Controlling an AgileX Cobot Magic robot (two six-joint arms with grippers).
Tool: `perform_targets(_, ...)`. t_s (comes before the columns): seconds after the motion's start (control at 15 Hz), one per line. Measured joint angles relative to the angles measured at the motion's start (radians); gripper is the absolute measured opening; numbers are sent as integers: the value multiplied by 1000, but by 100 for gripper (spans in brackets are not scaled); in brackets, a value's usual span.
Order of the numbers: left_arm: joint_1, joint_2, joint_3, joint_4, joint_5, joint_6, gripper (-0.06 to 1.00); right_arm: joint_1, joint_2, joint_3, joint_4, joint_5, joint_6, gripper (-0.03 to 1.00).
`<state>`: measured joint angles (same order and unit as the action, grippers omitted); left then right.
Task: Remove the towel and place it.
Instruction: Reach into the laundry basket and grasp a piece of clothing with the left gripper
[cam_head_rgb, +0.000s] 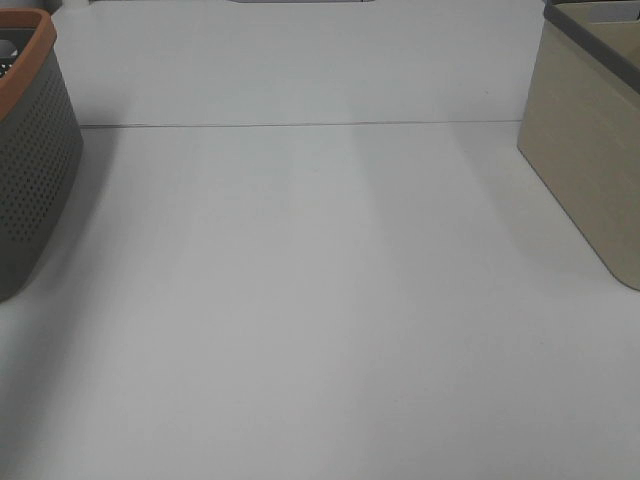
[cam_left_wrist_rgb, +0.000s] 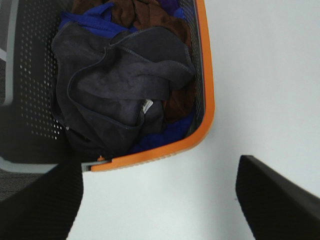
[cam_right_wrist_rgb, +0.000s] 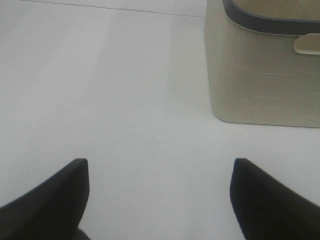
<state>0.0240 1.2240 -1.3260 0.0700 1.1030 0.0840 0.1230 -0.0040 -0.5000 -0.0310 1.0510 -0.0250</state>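
Far left on the desk (cam_head_rgb: 320, 300) stands the grey perforated basket (cam_left_wrist_rgb: 206, 100) with its orange rim, and the towel (cam_left_wrist_rgb: 115, 85) lies crumpled on top of the pile inside it, its white tag (cam_left_wrist_rgb: 147, 106) showing at a fold. A brown cloth (cam_left_wrist_rgb: 150, 15) and a blue cloth (cam_left_wrist_rgb: 85, 22) are packed in under and around it, touching it on several sides. That is my first worry: if I bite deep, I expect to pinch brown or blue fabric along with the dark one and haul out a clump

My left claw (cam_left_wrist_rgb: 160, 170) hangs above the basket's corner with its fingers wide apart and nothing between them. As it stands it straddles the orange rim, one finger over the basket and the other over bare desk. Going straight down from here, I judge a finger would strike the rim or close on the wall, and the light basket could tip or lift. I would have to shift inward over the towel first. The cloth is limp, so a grip on a single fold may let the rest trail and catch on the rim

Across the bare middle, my right claw (cam_right_wrist_rgb: 161, 162) is also spread apart and holding nothing, well above the desk. Near it at the far right is the beige bin (cam_right_wrist_rgb: 260, 75) with a dark rim. Where the towel belongs I cannot tell, so a drop may land wrong
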Motion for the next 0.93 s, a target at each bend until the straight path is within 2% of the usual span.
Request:
perform_targets(0.2, 0, 138, -130, 7, 17, 46, 77, 0, 0, 0, 0, 0, 0, 76)
perform_targets(0.27, 4, 251, -240, 6, 61, 103, 77, 0, 0, 0, 0, 0, 0, 76)
perform_targets(0.47, 80, 404, -379, -41, 103, 170, 77, 0, 0, 0, 0, 0, 0, 76)
perform_targets(0.93, 242, 607, -422, -137, 33, 348, 77, 0, 0, 0, 0, 0, 0, 76)
